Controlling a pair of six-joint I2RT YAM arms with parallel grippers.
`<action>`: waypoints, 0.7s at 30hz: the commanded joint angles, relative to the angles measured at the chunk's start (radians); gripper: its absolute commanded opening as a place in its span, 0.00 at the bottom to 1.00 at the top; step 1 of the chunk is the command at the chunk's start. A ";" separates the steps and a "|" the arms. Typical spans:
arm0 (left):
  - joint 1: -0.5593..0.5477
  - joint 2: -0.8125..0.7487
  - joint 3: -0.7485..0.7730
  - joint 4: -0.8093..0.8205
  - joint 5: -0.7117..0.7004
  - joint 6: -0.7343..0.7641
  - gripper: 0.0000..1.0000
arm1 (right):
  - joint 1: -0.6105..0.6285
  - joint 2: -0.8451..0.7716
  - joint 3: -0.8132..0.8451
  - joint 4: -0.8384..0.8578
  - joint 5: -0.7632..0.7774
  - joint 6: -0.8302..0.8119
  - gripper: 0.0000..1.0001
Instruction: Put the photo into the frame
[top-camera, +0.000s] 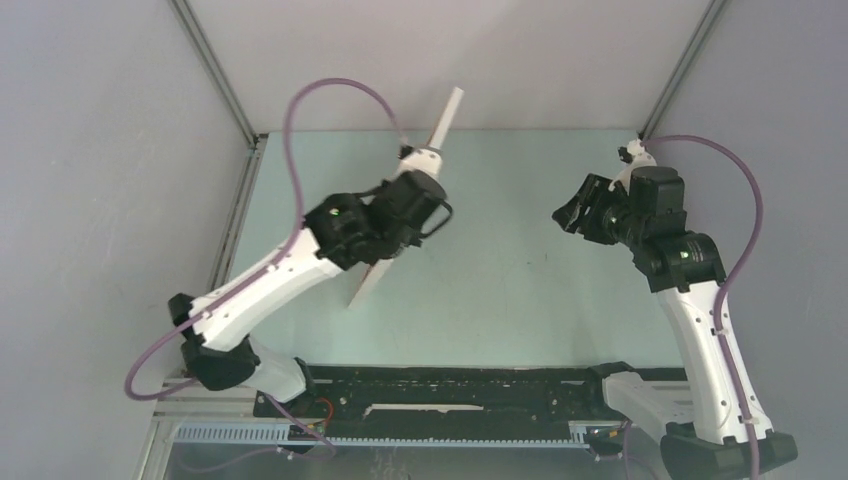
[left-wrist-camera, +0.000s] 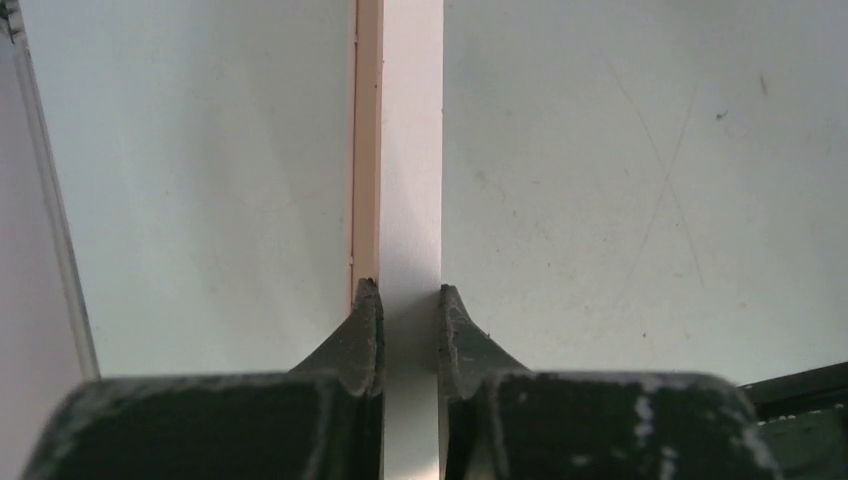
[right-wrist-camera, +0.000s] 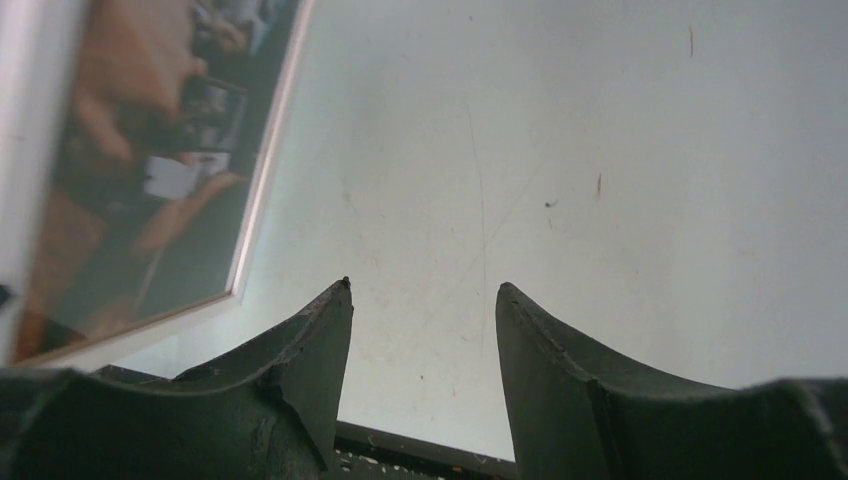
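The frame (top-camera: 448, 115) stands on edge above the pale green table and runs slantwise from far right to near left. My left gripper (top-camera: 415, 190) is shut on its thin light-wood edge (left-wrist-camera: 410, 150), one finger on each face (left-wrist-camera: 410, 300). In the right wrist view the frame's rim (right-wrist-camera: 258, 200) fills the left side, and the photo (right-wrist-camera: 150, 170) of people in dark and skin tones shows inside it. My right gripper (top-camera: 565, 215) hangs to the right of the frame, apart from it, open with nothing between its fingers (right-wrist-camera: 422, 288).
A black rail (top-camera: 450, 385) runs along the table's near edge between the arm bases. Grey walls with metal corner posts (top-camera: 215, 70) close the table in at the back and sides. The left arm's purple cable (top-camera: 295, 150) loops to the left of the frame.
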 joint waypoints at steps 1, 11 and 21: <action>0.119 -0.132 0.023 0.057 0.055 0.037 0.00 | -0.002 -0.008 -0.025 -0.020 0.009 -0.014 0.62; 0.683 -0.515 -0.466 0.397 0.496 -0.100 0.00 | 0.014 0.022 -0.134 0.059 -0.117 0.052 0.61; 1.066 -0.720 -0.728 0.604 0.772 -0.270 0.00 | 0.201 0.134 -0.239 0.166 -0.065 0.111 0.61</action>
